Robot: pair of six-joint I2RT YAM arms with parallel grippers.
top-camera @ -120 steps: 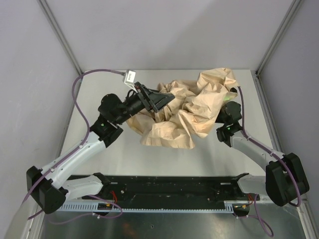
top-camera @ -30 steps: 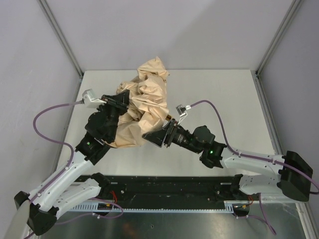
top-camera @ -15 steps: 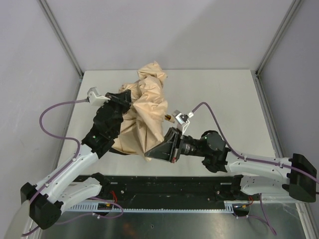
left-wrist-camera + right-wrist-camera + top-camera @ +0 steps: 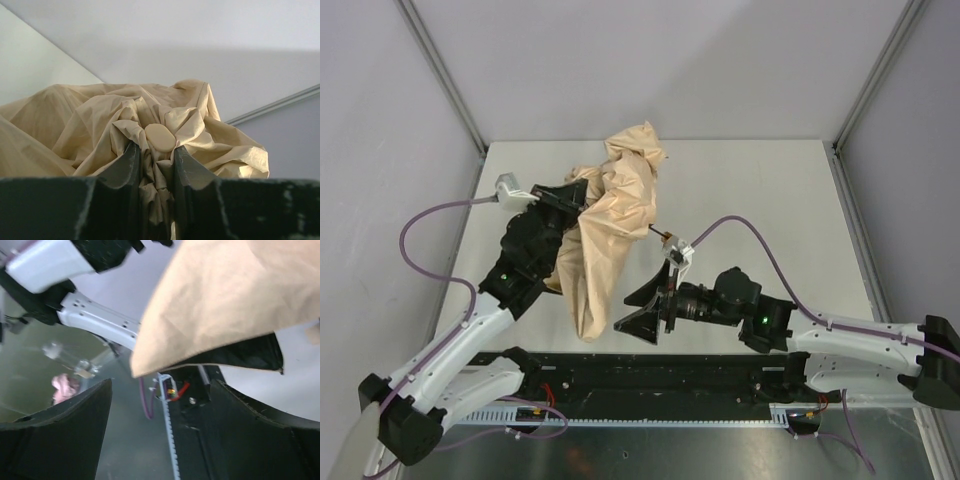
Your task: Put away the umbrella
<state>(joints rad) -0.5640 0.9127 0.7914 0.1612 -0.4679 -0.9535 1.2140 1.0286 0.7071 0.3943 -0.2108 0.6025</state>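
Note:
The umbrella (image 4: 610, 225) is a crumpled tan bundle hanging over the table's left middle, with a thin dark rod (image 4: 658, 234) poking out on its right. My left gripper (image 4: 570, 200) is shut on the umbrella. In the left wrist view its fingers pinch gathered fabric (image 4: 100, 120) just below a small cream cap (image 4: 160, 137), at the left gripper (image 4: 156, 150). My right gripper (image 4: 623, 313) stands open beside the bundle's lower end. In the right wrist view the canopy's edge (image 4: 225, 295) hangs above the right gripper (image 4: 160, 390), and nothing is between its fingers.
A black rail (image 4: 650, 375) with a toothed cable strip runs along the near edge. Grey walls with metal corner posts (image 4: 445, 75) close the table on three sides. Purple cables (image 4: 430, 225) loop off both wrists. The left arm (image 4: 95, 320) stays well to the left of the right gripper.
My right gripper has let go of the canopy's lower edge, opened wide and drawn back toward the near edge. The fabric now hangs down in a longer, narrower bundle. The left gripper has closed on the umbrella.

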